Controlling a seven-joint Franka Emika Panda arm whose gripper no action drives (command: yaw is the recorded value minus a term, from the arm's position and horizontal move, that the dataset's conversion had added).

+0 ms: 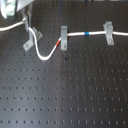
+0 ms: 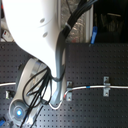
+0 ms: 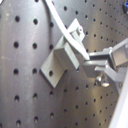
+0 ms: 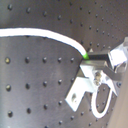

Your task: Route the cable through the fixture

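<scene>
You are looking at a black perforated desk (image 1: pixel 75 95) with the white cable (image 1: pixel 97 33) running across it. Your askew fixture (image 1: pixel 27 41) is standing at the first exterior view's left of the middle clip (image 1: pixel 63 37), and the cable is looping down from that fixture before climbing to the middle clip, where its red band (image 1: pixel 58 44) is sitting just beside the clip. Its blue band (image 1: pixel 87 34) is lying between the middle clip and the far clip (image 1: pixel 108 32). Your claw (image 4: pixel 102 56) is pinching the cable right at the fixture (image 4: pixel 87 82), its fingers (image 3: pixel 112 57) pressing together just beside the forked top (image 3: pixel 75 37)
</scene>
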